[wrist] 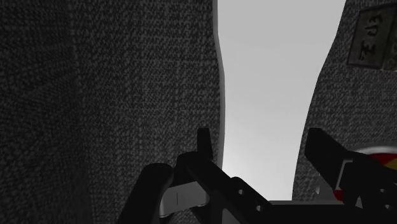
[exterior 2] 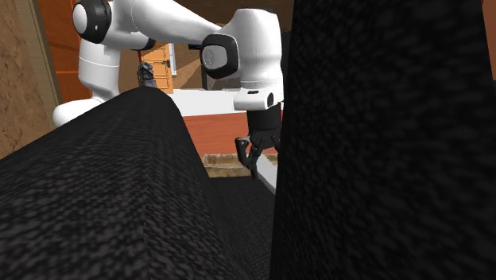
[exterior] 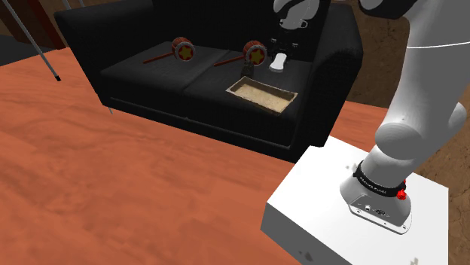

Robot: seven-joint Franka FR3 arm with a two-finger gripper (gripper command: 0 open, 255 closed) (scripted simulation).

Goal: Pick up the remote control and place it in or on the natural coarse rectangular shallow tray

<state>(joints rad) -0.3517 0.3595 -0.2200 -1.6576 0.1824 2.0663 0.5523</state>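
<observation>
Reddish-brown floor [exterior: 113,188] carries a black sofa [exterior: 151,75]. The remote control [exterior: 279,62], pale grey, rests on the seat near the backrest, just beyond the tan shallow tray [exterior: 262,93] and apart from it. The gripper [wrist: 261,137] hangs over the remote, fingers set wide apart. A red drum toy [exterior: 254,53] beside the remote bears a star emblem (no lettering). The grey label [wrist: 372,39] on the fabric carries marks that cannot be read, as does the black band [exterior: 380,184] at the arm's base.

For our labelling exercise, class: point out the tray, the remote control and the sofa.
tray [exterior: 254,102]: shoulder view, on its near rim.
remote control [exterior: 279,63]: shoulder view, on its pale body.
sofa [exterior: 151,75]: shoulder view, on a bare seat cushion.
</observation>
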